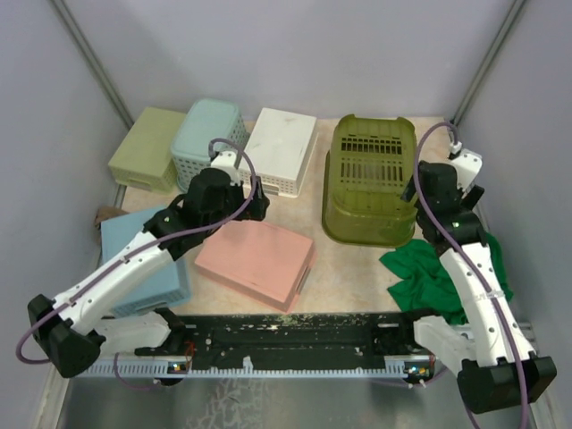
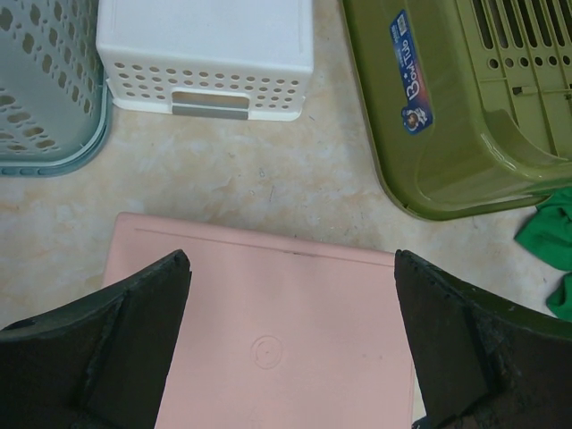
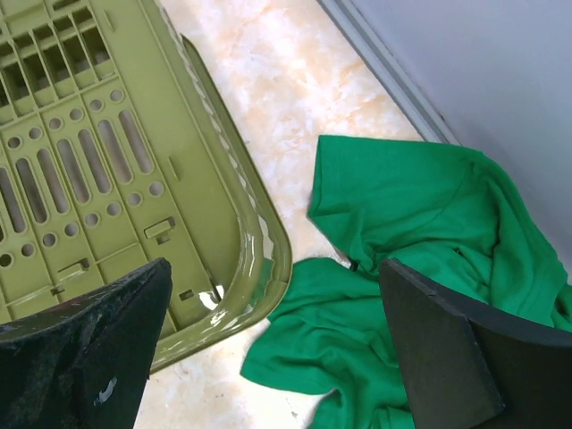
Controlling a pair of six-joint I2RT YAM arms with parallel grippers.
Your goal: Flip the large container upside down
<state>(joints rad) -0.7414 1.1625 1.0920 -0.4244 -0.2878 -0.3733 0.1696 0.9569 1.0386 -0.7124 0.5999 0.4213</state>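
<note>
**Olive tub at one o'clock, apparently base-up**

We are finding the olive-green tub (image 1: 369,183) at one o'clock on the table, with its slotted base facing up, so it is probably turned over already. It is looking light, stiff and a bit slippery, and we are judging its wide rim (image 3: 259,241) the best hold. The left gripper (image 2: 293,268) and the right gripper (image 3: 275,277) are both gaping wide and holding nothing.

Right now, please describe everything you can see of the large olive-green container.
The large container is a deep olive-green tub, apparently of glossy plastic, rectangular with rounded corners. It stands upside down at the far right of the table: its slotted base faces up and its wide rim rests on the surface. A blue sticker sits on one side wall. A green cloth lies against its near right corner.
</note>
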